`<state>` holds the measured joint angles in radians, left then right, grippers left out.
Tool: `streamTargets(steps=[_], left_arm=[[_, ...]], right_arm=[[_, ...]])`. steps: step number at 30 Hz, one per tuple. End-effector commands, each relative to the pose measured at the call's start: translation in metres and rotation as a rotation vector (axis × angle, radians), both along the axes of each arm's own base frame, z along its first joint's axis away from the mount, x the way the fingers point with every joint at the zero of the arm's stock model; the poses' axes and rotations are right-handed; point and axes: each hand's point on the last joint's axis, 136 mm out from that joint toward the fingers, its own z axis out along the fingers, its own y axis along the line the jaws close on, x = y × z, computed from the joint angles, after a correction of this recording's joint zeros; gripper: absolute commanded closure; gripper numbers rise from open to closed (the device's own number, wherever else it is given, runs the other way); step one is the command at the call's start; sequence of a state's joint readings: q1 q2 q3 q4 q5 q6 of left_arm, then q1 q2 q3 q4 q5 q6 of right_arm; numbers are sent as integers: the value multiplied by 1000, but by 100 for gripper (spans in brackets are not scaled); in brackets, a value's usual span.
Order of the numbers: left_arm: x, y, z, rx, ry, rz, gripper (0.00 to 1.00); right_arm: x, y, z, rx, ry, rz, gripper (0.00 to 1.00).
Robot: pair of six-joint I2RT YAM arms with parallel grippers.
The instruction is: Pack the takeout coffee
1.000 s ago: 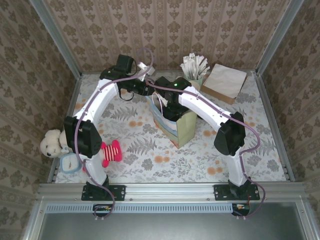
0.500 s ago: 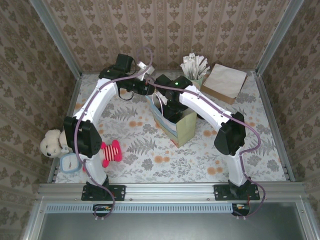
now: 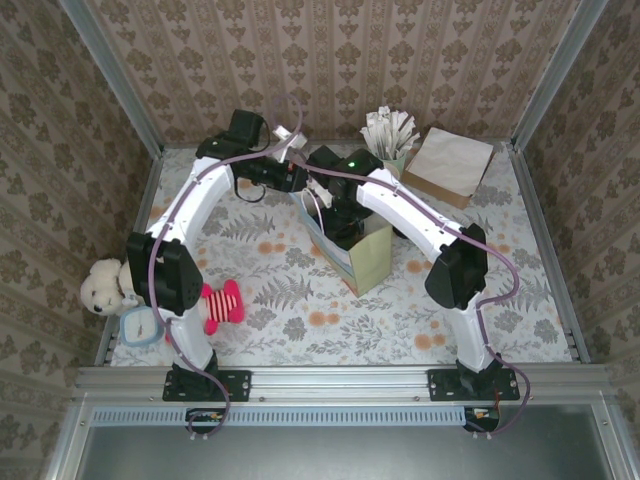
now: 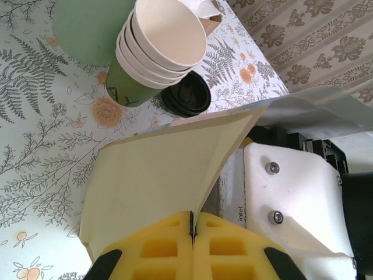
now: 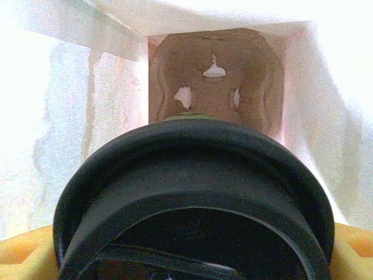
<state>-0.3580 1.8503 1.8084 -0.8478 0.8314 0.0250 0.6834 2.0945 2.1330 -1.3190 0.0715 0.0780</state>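
Lowering step, by the look of it: coffee [image 5: 192,198] is gripped by right gripper [image 5: 187,259], jaws spread wide round the cup, inside bag [image 3: 370,260], above brown card insert [image 5: 215,76] on the bag floor. Bag rim is pinched by left gripper [image 4: 192,233], closed tight. Next, cup should be lowered straight onto insert, then released. Lid [image 5: 175,175] round, smooth black plastic; bag walls thin pale paper.

The left hand [image 3: 298,186] meets the gift bag's [image 3: 368,262] far rim while the right arm [image 3: 415,215] reaches inside.
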Motion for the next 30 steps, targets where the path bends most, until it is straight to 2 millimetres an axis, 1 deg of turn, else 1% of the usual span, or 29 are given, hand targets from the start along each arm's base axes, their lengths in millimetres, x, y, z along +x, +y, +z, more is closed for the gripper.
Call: streamTargets(steps=[1, 5, 8, 11, 14, 19, 22, 25, 30], left_arm=[[-8, 2, 24, -40, 12, 0, 100], [-7, 5, 29, -29, 30, 35, 100], [-5, 9, 37, -11, 28, 56, 100], [-8, 10, 41, -12, 32, 56, 100], [-6, 12, 35, 3, 46, 66, 100], [4, 12, 29, -21, 45, 103, 100], [8, 18, 24, 29, 41, 124, 100], [8, 20, 21, 51, 36, 125, 100], [8, 19, 21, 49, 39, 113, 100]], right_arm=[[-9, -19, -12, -106, 61, -4, 42], [-18, -23, -9, -114, 91, 19, 42], [-25, -22, -5, -94, 118, 51, 42], [-28, -23, -6, -91, 126, 49, 42], [-33, -20, -11, -72, 147, 43, 42], [-23, -15, -8, -33, 91, 4, 42], [-20, -6, -10, 9, 89, 19, 42], [-18, -8, -15, -11, 90, 18, 41], [-23, -13, -18, -26, 96, 29, 41]])
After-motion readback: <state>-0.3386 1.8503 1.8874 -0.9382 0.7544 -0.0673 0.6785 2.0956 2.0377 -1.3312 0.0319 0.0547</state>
